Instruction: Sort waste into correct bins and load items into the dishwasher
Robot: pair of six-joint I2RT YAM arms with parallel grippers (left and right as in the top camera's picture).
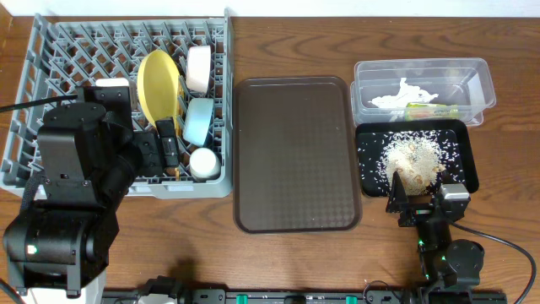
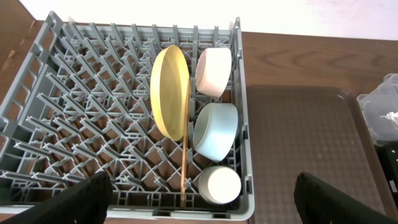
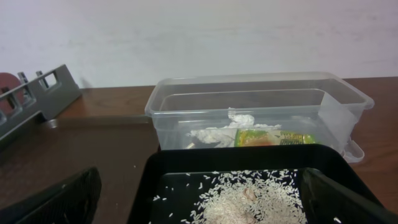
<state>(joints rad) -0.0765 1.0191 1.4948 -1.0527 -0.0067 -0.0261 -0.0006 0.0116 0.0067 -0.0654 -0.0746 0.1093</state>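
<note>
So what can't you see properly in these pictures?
- Overhead: the left arm covers the near corner of the dish rack and most of the chopsticks.
- Left wrist: the clear tub is cut off by the right edge.
- Right wrist: the snack wrapper sits behind the tub wall, and its print is too blurry to read.
- Right wrist: the front of the black tray is cut off by the bottom edge.

plate [image 1: 159, 84], cup [image 1: 203, 162] in rack [image 1: 76, 59] left; serving tray [image 1: 295, 152] centre; tub [image 1: 474, 84] behind shallow tray [image 1: 369, 181] right.
</note>
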